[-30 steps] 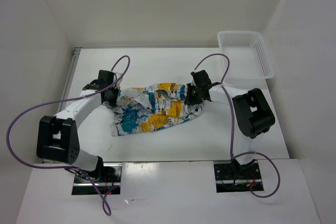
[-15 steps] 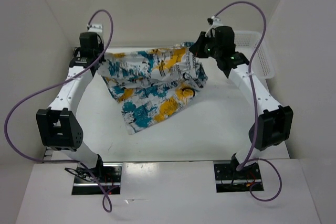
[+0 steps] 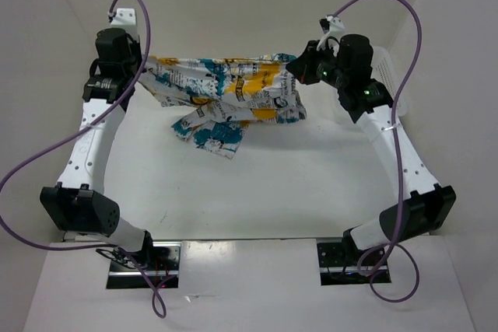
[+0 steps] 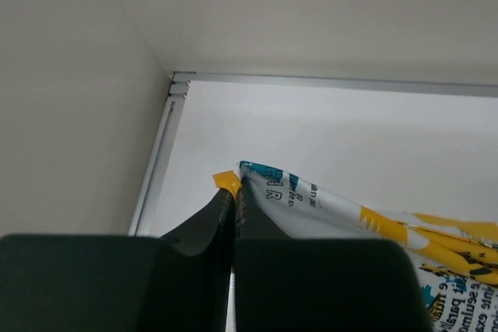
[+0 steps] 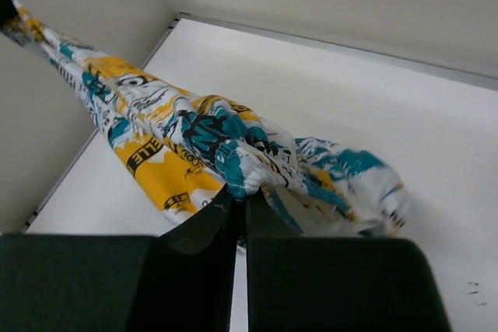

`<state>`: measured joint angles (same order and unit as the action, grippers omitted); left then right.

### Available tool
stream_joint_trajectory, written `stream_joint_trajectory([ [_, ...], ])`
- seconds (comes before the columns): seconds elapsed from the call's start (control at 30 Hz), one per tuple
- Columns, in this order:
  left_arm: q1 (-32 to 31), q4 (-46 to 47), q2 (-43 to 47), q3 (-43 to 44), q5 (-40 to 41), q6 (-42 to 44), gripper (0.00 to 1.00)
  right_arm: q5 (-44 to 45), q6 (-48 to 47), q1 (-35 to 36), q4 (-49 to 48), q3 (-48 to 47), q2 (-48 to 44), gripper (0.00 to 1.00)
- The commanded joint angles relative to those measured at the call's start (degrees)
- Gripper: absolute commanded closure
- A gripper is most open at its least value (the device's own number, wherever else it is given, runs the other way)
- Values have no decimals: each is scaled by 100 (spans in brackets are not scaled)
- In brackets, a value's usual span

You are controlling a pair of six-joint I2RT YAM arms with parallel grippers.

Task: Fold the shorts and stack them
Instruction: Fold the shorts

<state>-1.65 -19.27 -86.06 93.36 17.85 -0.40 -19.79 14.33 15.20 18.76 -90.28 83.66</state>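
Lifted: shorts (image 3: 233,83) are off the desk (image 3: 257,192). One second ago they lay in a crumpled heap mid-desk. Now they are drawn out into a band between the two end effectors, with one loose part hanging below at centre-left. Left end effector (image 3: 146,62) has risen from the heap's left end toward the far-left corner. Right end effector (image 3: 299,68) has risen from the heap's right end to the far right. Both arms now reach out long. The fabric sags less than half a second ago.

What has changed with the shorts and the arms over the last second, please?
Both arms rose and swung toward the far side of the table, lifting the shorts off it and stretching them between the left fingers and right fingers. Both stayed clamped on the fabric's ends.
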Motion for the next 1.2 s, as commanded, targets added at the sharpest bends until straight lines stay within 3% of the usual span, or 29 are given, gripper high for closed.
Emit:
stream_joint_trajectory([
  [0.0,86,11,388,787,789,40,100,297,-368,192,30,-261,-876,100],
  [0.17,86,-103,450,1859,931,40,100,1134,-642,1133,-101,-419,-1843,100],
  [0.3,86,-463,213,3282,984,40,100,1776,-782,1783,259,-1306,-2028,100],
  [0.37,86,-709,64,4053,984,40,100,1567,-704,1785,138,-1369,-2125,100],
  [0.57,7,-1132,-112,5139,1203,40,100,1399,-545,1785,-136,-1300,-2319,100],
  [0.73,7,-1080,-113,4632,993,40,100,1776,-694,1785,-329,-940,-1995,100],
  [0.9,7,-799,-332,3129,467,40,100,2110,-958,1732,-417,-816,-1274,100],
  [1.1,7,-36,-1147,1539,202,40,100,2023,-371,845,-663,-132,-228,100],
  [1.17,7,299,-1447,1378,141,40,100,1953,-212,565,-777,-52,314,100],
])
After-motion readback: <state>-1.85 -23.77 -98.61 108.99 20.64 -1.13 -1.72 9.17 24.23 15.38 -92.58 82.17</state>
